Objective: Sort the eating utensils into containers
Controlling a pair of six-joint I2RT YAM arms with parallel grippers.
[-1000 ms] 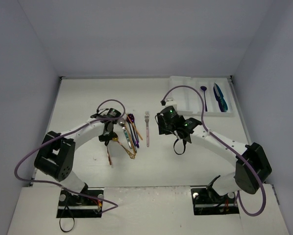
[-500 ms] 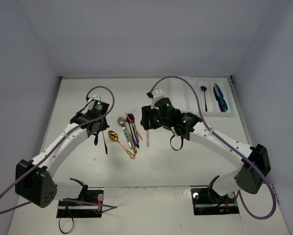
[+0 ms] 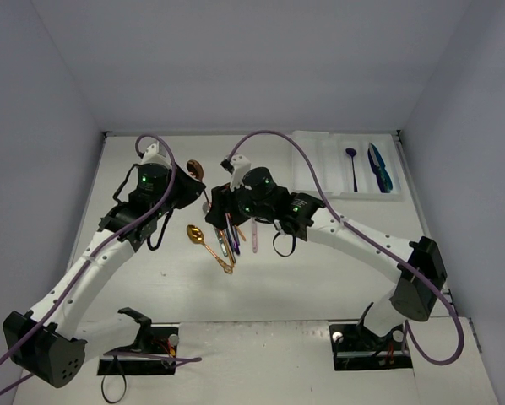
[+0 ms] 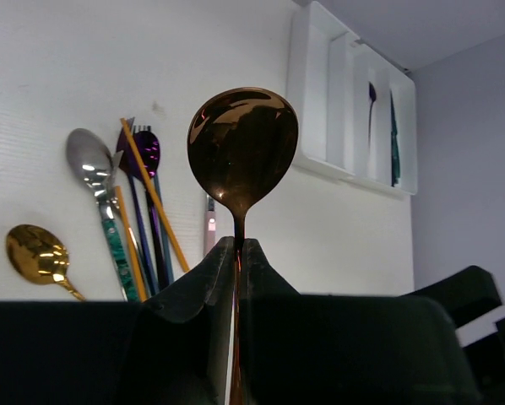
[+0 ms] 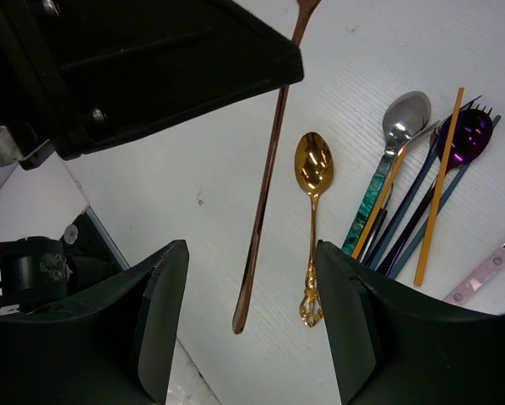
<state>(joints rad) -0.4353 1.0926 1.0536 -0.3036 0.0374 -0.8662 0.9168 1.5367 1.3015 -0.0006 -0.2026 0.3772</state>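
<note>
Left wrist: left tool [image 4: 238,246] clamped on copper spoon [image 4: 242,148], bowl up; right wrist shows its handle dangling, right tool [image 5: 254,316] gaping, empty.

left claw [image 4: 236,246] and right claw [image 5: 254,312] black; arms [image 3: 92,260] white-linked, black-jointed, green wrist lights, looping purple cables [image 3: 269,137].

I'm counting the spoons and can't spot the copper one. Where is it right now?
In the top view, the copper spoon is left of centre, held up in the left claw, just left of the loose utensil pile.
</note>
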